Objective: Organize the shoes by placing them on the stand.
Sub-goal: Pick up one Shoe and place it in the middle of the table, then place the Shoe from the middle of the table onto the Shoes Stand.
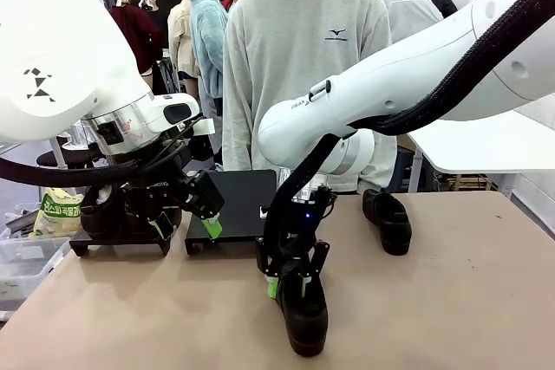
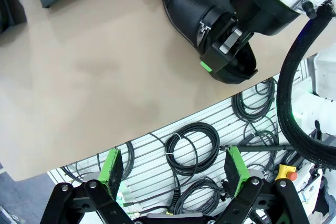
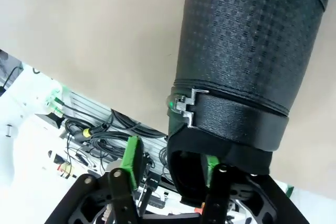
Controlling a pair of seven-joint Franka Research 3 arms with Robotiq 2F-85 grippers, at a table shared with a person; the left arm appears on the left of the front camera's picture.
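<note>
White arms (image 1: 408, 75), black ribbed cables (image 1: 473, 67)

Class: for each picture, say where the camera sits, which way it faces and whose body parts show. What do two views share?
Front view: between the arms, facing across the table at the person; left arm and right arm show.
Left wrist view: on the left wrist, looking past the open left gripper at the table edge and a shoe.
Right wrist view: on the right wrist, looking along the right gripper at that shoe.
Shared: both wrist views show that shoe.
</note>
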